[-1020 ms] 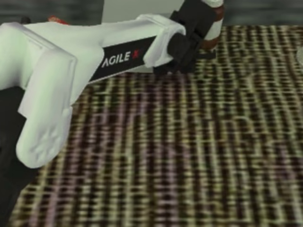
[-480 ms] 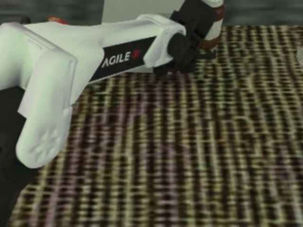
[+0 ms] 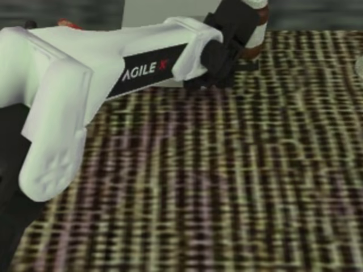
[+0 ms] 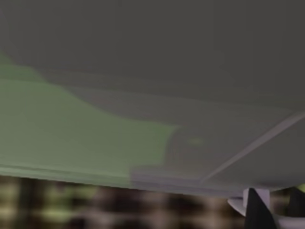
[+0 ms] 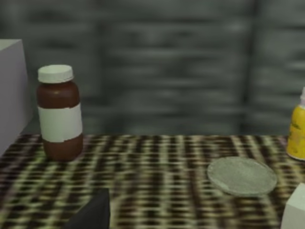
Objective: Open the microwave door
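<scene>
The microwave [image 3: 164, 11] is a pale box at the table's far edge, left of centre in the top view. My left arm reaches across to it, and my left gripper [image 3: 227, 54] is low against its front right part. In the left wrist view the microwave door [image 4: 157, 95] fills the frame from very close, with a green patch [image 4: 71, 129] showing on its surface. My left gripper [image 4: 277, 210] sits beside a small pale part [image 4: 238, 202] under the door's lower edge. Contact cannot be made out. A dark part of my right gripper [image 5: 93, 212] shows over the mat.
A brown-and-white jar [image 3: 260, 31] stands right of the microwave, just behind my left gripper. The right wrist view shows the jar [image 5: 59, 114], a grey disc [image 5: 242, 175], a yellow bottle [image 5: 298, 131] and a white block [image 5: 295, 210] on the woven mat [image 3: 227, 181].
</scene>
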`<action>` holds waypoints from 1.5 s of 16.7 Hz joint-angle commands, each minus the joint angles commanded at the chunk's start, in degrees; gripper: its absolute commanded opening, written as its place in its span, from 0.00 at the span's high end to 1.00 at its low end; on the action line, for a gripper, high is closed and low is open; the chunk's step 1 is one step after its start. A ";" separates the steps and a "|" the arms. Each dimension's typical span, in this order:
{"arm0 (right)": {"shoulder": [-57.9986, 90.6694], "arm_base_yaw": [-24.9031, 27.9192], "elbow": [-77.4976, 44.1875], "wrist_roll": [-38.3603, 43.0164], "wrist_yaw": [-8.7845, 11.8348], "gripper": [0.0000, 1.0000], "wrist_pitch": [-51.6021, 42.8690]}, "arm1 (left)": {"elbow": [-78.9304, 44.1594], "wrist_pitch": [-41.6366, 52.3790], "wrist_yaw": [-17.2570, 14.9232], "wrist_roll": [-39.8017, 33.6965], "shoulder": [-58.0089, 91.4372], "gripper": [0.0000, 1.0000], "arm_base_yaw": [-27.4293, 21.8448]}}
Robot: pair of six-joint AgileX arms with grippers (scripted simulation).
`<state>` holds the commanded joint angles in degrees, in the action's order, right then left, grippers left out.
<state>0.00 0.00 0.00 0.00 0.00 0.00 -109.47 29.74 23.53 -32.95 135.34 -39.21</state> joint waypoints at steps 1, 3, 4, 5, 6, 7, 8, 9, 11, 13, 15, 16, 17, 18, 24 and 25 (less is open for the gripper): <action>0.00 0.00 0.00 0.00 0.00 0.00 0.00 | 0.00 0.00 0.00 0.00 0.00 1.00 0.00; 0.00 0.00 0.00 0.00 0.00 0.00 0.00 | 0.16 -0.22 -0.42 -0.11 0.33 1.00 -0.41; 0.00 0.00 0.00 0.00 0.00 0.00 0.00 | 0.87 -0.61 -0.53 0.42 -0.08 1.00 -0.38; 0.00 0.00 0.00 0.00 0.00 0.00 0.00 | 1.89 -1.19 -0.79 1.08 -0.70 1.00 -0.30; 0.00 0.00 0.00 0.00 0.00 0.00 0.00 | 3.07 -1.90 -1.14 1.73 -1.43 1.00 -0.14; 0.00 0.00 0.00 0.00 0.00 0.00 0.00 | 4.21 -2.67 -1.49 2.39 -2.14 1.00 0.01; 0.00 0.00 0.00 0.00 0.00 0.00 0.00 | 5.13 -3.31 -1.79 2.89 -2.72 1.00 0.15; 0.00 0.00 0.00 0.00 0.00 0.00 0.00 | 5.63 -3.71 -1.99 3.17 -3.10 1.00 0.22; 0.00 0.00 0.00 0.00 0.00 0.00 0.00 | 5.70 -3.78 -2.02 3.21 -3.16 1.00 0.22; 0.00 0.00 0.00 0.00 0.00 0.00 0.00 | 5.70 -3.78 -2.02 3.21 -3.16 1.00 0.22; 0.00 0.00 0.00 0.00 0.00 0.00 0.00 | 5.70 -3.78 -2.02 3.21 -3.16 1.00 0.22; 0.00 0.00 0.00 0.00 0.00 0.00 0.00 | 5.70 -3.78 -2.02 3.21 -3.16 1.00 0.22; 0.00 0.00 0.00 0.00 0.00 0.00 0.00 | 5.70 -3.78 -2.02 3.21 -3.16 1.00 0.22; 0.00 0.00 0.00 0.00 0.00 0.00 0.00 | 5.70 -3.78 -2.02 3.21 -3.16 1.00 0.22; 0.00 0.00 0.00 0.00 0.00 0.00 0.00 | 5.70 -3.78 -2.02 3.21 -3.16 1.00 0.22; 0.00 0.00 0.00 0.00 0.00 0.00 0.00 | 5.70 -3.78 -2.02 3.21 -3.16 1.00 0.22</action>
<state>0.00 0.00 0.00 0.00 0.00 0.00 -103.77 25.97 21.51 -29.73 132.18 -38.99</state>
